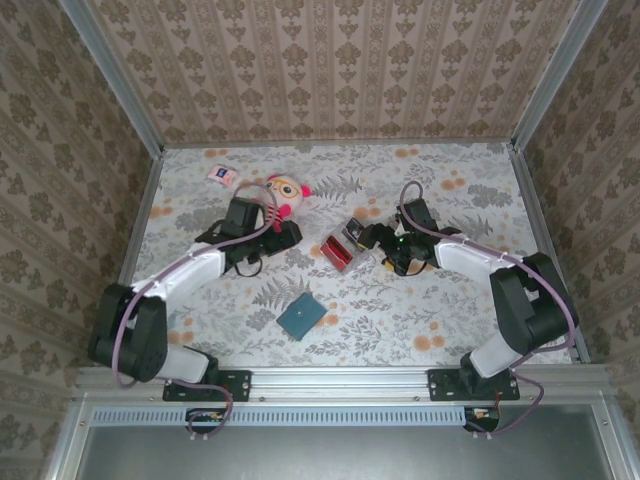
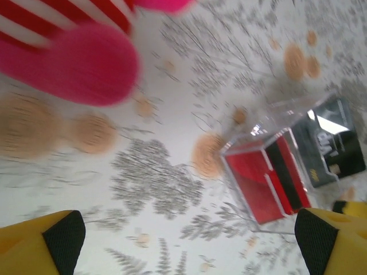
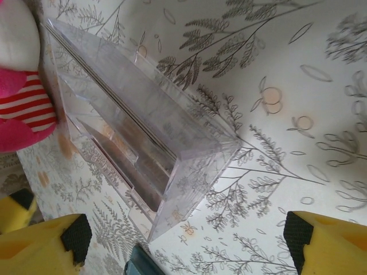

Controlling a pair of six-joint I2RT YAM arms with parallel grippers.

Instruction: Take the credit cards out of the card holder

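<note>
Apparently, print on the dark card (image 2: 330, 146) is blurred, unreadable.

Clear glossy plastic case (image 3: 143, 114), shiny red cards (image 2: 252, 186) — soft plush doll (image 2: 86, 63), matt floral table cover (image 2: 172, 114)

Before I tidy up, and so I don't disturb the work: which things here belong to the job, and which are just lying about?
Job: red credit cards, dark card, clear card holder.
Lying about: plush doll, small packet, teal wallet.
</note>
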